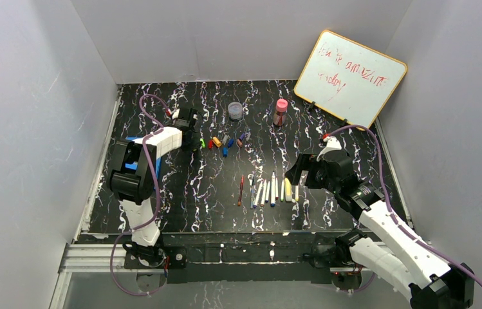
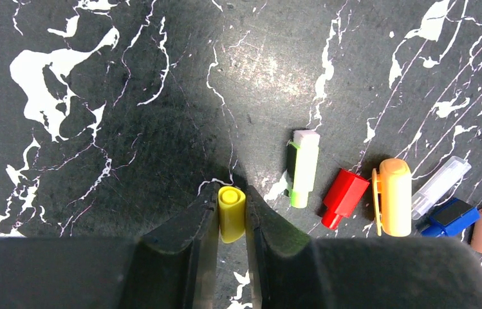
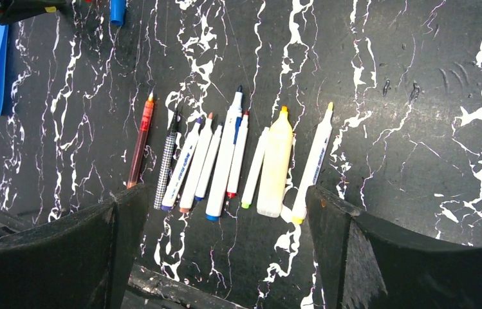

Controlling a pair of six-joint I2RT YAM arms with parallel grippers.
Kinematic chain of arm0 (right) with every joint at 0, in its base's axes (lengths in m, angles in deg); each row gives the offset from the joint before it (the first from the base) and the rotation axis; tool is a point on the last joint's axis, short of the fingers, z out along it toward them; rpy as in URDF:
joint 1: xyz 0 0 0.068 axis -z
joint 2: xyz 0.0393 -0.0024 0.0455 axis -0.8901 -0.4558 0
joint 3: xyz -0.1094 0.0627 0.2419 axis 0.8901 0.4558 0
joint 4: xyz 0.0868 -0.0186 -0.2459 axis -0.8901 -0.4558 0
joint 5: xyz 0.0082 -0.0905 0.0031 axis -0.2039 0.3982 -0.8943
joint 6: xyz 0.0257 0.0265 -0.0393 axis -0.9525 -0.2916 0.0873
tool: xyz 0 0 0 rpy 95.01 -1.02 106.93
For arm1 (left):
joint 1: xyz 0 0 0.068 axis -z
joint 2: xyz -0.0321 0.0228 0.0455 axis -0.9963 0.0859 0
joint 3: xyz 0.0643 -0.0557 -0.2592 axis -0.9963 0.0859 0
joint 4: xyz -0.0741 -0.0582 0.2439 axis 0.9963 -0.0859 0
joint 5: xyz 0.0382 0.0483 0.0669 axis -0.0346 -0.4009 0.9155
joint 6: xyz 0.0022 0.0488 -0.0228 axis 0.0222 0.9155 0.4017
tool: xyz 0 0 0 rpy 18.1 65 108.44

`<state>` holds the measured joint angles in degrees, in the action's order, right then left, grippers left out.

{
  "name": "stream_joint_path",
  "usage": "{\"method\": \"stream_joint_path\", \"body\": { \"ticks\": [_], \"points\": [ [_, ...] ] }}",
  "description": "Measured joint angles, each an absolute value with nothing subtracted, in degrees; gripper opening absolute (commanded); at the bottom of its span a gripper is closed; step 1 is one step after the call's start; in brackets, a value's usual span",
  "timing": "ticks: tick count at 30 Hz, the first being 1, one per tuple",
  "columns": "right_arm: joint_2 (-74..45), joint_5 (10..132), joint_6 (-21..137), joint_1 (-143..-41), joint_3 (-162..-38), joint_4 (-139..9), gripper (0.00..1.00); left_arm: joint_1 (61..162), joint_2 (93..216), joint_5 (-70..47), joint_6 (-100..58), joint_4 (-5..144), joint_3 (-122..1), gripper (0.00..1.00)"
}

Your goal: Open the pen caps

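Now you're at the drop-off end of a cap pull, as I read it. Your left gripper (image 2: 231,193) is nearly closed and pinches a yellow cap (image 2: 231,217) between its fingers. It sits low over the black marbled table (image 2: 129,129), far-left part; can't tell if the cap touches. Just right of it lies the loose cap pile: green-and-white cap (image 2: 304,168), red cap (image 2: 343,196), orange cap (image 2: 394,196), clear cap (image 2: 441,187), blue cap (image 2: 452,215). Your right gripper (image 3: 225,209) is spread fully wide and holds nothing, hovering over the row of pens (image 3: 225,154), near-middle. Every tip visible there looks bare, so this is likely the last cap. Next: ease the left fingers apart, drop the yellow cap beside the green-and-white one without knocking it, then lift clear.
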<state>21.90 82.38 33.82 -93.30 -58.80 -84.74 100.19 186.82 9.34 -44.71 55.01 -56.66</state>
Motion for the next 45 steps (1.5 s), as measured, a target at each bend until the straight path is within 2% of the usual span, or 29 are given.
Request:
{"method": "stream_joint_path", "body": {
  "ticks": [15, 20, 24, 32, 37, 41, 45],
  "points": [
    [21.88, 82.41, 34.87, -93.30, -58.85, -84.76, 0.98, 100.21, 186.23, 9.36, -44.23, 55.06, -56.20, 0.40],
    [21.88, 82.43, 35.20, -93.30, -58.98, -84.79, 0.98, 100.21, 184.79, 9.58, -43.88, 53.35, -55.70, 0.53],
    [21.93, 82.45, 35.42, -93.30, -59.35, -84.81, 0.98, 100.21, 181.24, 10.11, -43.16, 51.52, -55.06, 0.59],
    [22.49, 82.17, 37.36, -93.30, -60.01, -84.92, 0.95, 100.65, 168.15, 9.41, -39.16, 50.10, -51.63, 0.63],
    [21.73, 81.75, 40.68, -93.32, -63.90, -84.79, 0.94, 103.95, 154.84, 6.61, -33.13, 51.25, -47.31, 0.76],
    [17.18, 83.65, 42.80, -93.85, -68.35, -83.67, 0.90, 107.22, 143.26, 3.18, -29.13, 55.21, -42.52, 0.82],
    [8.27, 88.31, 42.63, -97.34, -72.05, -83.82, 0.88, 107.66, 137.60, 0.29, -28.49, 58.29, -38.19, 0.83]
  ]
}}
